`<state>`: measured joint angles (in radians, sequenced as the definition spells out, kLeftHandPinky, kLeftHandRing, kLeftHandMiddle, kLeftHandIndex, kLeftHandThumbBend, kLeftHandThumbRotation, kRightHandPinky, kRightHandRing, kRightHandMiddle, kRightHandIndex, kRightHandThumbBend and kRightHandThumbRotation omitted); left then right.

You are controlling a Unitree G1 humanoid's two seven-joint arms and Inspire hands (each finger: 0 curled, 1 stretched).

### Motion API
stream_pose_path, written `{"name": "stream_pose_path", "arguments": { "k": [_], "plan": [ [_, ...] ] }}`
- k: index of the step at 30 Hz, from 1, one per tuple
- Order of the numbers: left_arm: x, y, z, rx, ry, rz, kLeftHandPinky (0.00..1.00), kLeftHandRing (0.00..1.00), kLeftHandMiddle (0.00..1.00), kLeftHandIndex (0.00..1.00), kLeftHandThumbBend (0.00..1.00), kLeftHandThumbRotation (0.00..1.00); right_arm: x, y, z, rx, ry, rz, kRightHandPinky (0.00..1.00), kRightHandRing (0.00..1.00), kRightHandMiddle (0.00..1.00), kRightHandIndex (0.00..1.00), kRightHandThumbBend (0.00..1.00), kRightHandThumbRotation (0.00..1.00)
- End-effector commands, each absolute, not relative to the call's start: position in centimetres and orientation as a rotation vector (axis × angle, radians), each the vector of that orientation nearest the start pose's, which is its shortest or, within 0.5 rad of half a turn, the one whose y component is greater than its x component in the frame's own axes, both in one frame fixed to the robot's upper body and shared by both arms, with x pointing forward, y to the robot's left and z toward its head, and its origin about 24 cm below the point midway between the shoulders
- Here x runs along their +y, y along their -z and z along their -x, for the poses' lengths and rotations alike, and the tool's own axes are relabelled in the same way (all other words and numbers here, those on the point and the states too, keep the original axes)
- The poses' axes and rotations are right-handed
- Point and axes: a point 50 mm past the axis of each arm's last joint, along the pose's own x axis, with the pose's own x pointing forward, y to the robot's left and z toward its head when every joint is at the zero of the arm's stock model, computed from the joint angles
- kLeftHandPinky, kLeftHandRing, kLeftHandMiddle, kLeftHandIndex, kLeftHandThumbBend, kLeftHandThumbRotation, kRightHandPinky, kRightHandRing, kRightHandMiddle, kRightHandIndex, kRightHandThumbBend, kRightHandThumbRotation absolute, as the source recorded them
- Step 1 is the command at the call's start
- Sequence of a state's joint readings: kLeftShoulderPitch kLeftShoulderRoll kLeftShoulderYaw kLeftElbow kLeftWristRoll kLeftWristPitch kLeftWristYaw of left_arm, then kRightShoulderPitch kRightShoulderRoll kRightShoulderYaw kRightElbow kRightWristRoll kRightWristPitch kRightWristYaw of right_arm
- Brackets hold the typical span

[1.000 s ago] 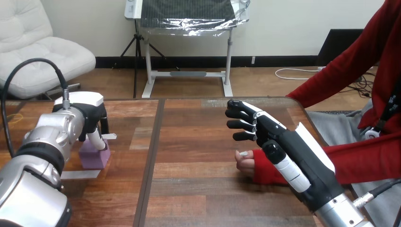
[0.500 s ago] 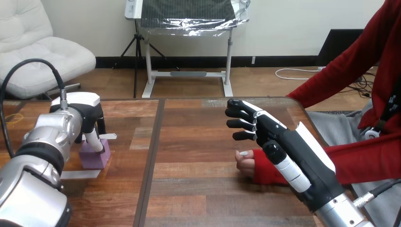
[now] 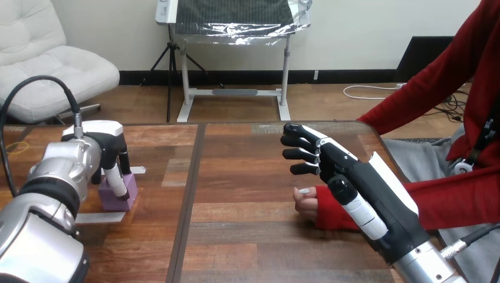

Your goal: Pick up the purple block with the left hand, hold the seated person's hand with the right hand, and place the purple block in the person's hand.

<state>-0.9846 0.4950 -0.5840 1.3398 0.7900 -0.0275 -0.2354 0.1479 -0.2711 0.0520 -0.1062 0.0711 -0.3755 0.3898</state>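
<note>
Purple block (image 3: pixel 111 198) sits on the wooden table (image 3: pixel 242 224), left side. Left hand (image 3: pixel 107 144) is over it, fingers curled down round it, one across its near face. Since a second ago, the hand has slid a touch leftward, the block staying in place; the block still seems to rest on the wood. Reads as the grip settling, lift not yet begun.

Right hand (image 3: pixel 361 177) unchanged: open, fingers loosely bent, raised at right, just in front of the person's hand (image 3: pixel 305 201). Touching or not, cannot tell.

Containers: the only receiver is that hand, on the table in a loose fist, partly hidden, nothing visible in it. It likely needs opening before handover.
</note>
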Motion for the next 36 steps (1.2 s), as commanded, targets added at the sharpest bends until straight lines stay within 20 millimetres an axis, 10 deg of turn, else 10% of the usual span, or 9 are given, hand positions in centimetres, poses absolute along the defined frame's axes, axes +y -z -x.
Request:
{"name": "stream_pose_path", "arguments": {
  "k": [1, 36],
  "plan": [
    [24.37, -8.49, -38.75, 0.592, 0.354, -1.655, 0.31, 0.41, 0.52, 0.72, 0.75, 0.00, -16.43, -9.10, -22.21, -0.406, -0.452, 0.255, 0.79, 0.85, 0.88, 0.89, 0.93, 1.00],
    [24.16, -9.03, -39.02, 0.618, 0.376, -1.760, 0.78, 0.84, 0.85, 0.86, 0.79, 0.00, -16.45, -9.08, -22.19, -0.402, -0.455, 0.264, 0.79, 0.85, 0.89, 0.90, 0.92, 1.00]
  ]
}}
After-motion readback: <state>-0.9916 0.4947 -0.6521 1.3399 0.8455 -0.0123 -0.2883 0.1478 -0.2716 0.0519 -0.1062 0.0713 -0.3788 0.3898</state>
